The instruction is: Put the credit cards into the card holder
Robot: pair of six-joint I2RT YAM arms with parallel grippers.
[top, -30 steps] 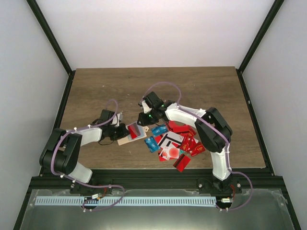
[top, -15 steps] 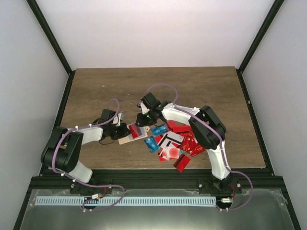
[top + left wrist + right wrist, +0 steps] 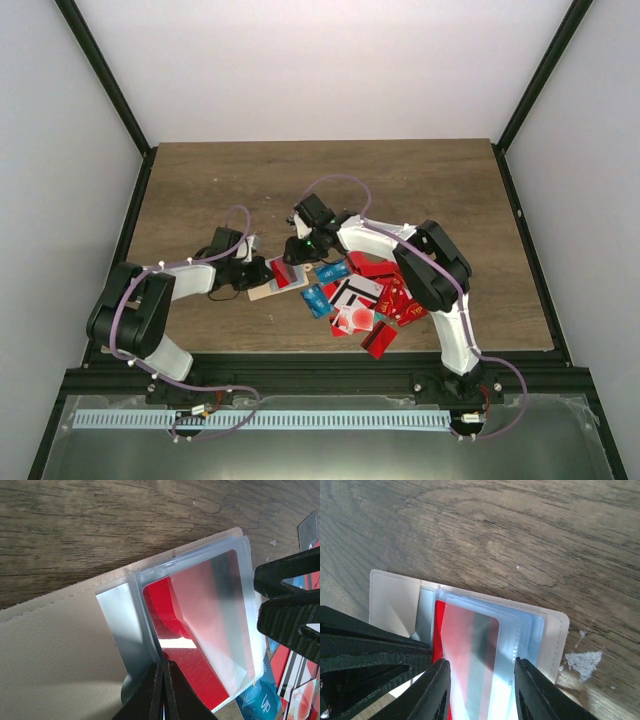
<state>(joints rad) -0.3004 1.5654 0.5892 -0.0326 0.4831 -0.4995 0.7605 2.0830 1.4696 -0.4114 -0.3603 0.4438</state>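
The beige card holder [image 3: 264,290] lies open on the wood table, left of the heap of credit cards [image 3: 372,295]. My left gripper [image 3: 252,272] is shut on one of the holder's clear plastic sleeves [image 3: 131,630], fingertips pinched together [image 3: 165,690]. A red card with a dark stripe [image 3: 470,650] sits in the sleeves [image 3: 522,630] and shows red in the left wrist view [image 3: 200,645]. My right gripper [image 3: 296,254] is open, its fingers [image 3: 436,690] above the right edge of the sleeve stack, midway point [image 3: 482,692]. The right gripper's fingers also show in the left wrist view [image 3: 290,605].
Loose red, blue and white striped cards spread right of the holder toward the table's front edge; some show in the left wrist view [image 3: 295,685]. Two blue cards lie just right of the holder. Black frame posts and white walls enclose the table.
My right gripper has shifted a little left, closer over the card holder, in the first half second. The left gripper has stayed pinched on the sleeve.
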